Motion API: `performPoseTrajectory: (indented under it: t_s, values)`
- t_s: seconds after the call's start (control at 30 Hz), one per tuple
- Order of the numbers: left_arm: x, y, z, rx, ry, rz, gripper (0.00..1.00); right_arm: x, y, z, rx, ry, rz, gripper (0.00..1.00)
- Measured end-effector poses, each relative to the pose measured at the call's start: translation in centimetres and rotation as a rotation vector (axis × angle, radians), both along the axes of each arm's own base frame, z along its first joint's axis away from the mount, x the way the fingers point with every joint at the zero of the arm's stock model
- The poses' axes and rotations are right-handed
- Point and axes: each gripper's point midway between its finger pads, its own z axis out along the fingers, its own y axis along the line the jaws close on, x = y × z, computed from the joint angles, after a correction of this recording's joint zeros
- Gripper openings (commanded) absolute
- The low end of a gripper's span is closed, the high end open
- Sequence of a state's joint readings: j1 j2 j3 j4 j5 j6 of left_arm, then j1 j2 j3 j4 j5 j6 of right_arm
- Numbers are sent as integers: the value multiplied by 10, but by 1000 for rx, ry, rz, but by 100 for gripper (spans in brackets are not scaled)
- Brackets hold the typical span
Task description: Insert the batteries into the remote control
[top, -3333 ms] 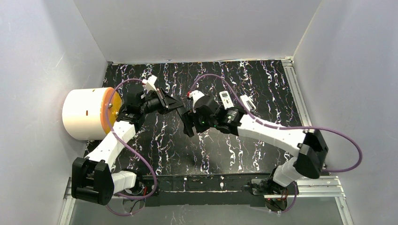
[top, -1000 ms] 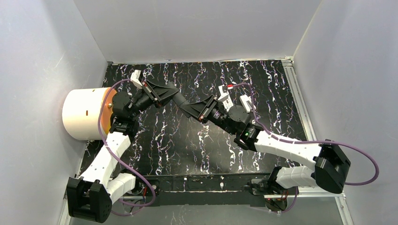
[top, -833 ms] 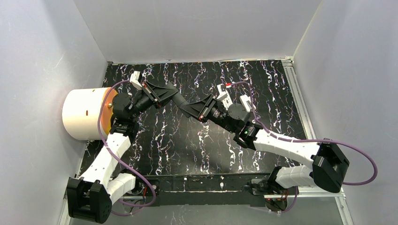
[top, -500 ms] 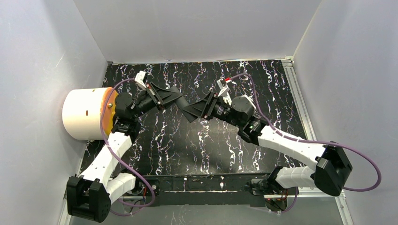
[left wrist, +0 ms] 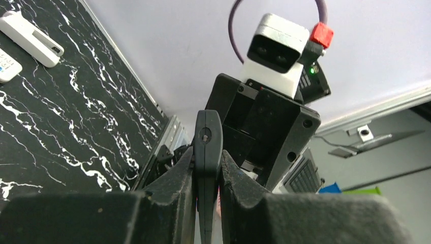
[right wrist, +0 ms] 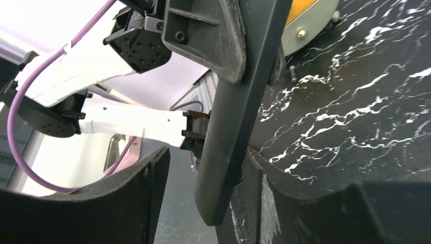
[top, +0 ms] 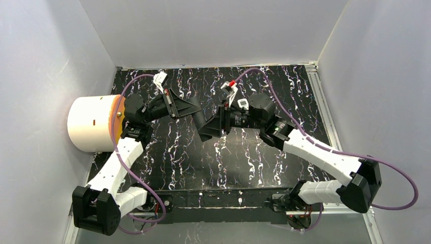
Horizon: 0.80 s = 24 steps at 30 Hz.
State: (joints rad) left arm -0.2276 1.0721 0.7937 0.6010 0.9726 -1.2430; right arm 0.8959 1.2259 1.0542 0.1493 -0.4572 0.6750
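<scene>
A black remote control hangs in mid-air over the middle of the table, seen edge-on as a thin dark slab. My left gripper is shut on one end of it, both pads pressed flat against its sides. My right gripper stands open around the other end. There is a wide gap on one side, and the remote lies close to the other finger. One tiny dark battery lies on the table beside the round container. Other batteries are out of view.
A white round container with an orange rim lies at the table's left edge. Two white remotes rest on the black marbled table toward the back, one of them partly behind the right wrist.
My right gripper is closing on the black remote, and its wrist has swung round to the left. The left gripper keeps its grip and has tipped the remote slightly downward.
</scene>
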Motion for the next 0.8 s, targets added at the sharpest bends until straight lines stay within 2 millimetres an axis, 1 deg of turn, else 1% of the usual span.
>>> performPoseTrajectory:
  t_s: [0.07,0.13,0.23,0.27,0.3,0.33,0.37,0.4,0.43,0.53,0.63,0.67,0.7,0.8]
  values:
    - [-5,-1,-2,13,-23,-30,0,-4,5,-3,-6,-3,48,50]
    - [-9,-1,-3,24,-43,-52,0,-8,9,-11,-23,9,89,40]
    - [-13,-1,-4,33,-65,-72,1,-11,13,-21,-38,35,128,22]
    - [-15,-1,-4,38,-78,-80,2,-12,14,-23,-41,52,137,15]
    - [-17,-1,-4,41,-93,-86,6,-12,16,-25,-42,70,143,12]
    - [-18,-1,-3,44,-110,-88,11,-12,16,-25,-40,84,148,7]
    - [-18,-1,-2,45,-125,-89,20,-13,17,-25,-36,94,155,1]
    - [-19,0,-1,46,-134,-90,30,-13,17,-24,-32,97,158,1]
    - [-20,0,0,46,-140,-89,43,-13,17,-23,-30,99,158,1]
    - [-20,1,4,42,-153,-69,71,-9,18,-24,-31,98,129,1]
    - [-19,3,4,46,-167,-36,82,3,18,-25,-38,95,65,1]
    - [-18,4,3,51,-168,-16,93,7,17,-26,-41,93,40,1]
    - [-18,5,1,59,-172,-4,98,11,16,-27,-46,94,18,1]
    - [-11,9,-11,110,-156,69,99,27,8,-29,-69,90,-78,1]
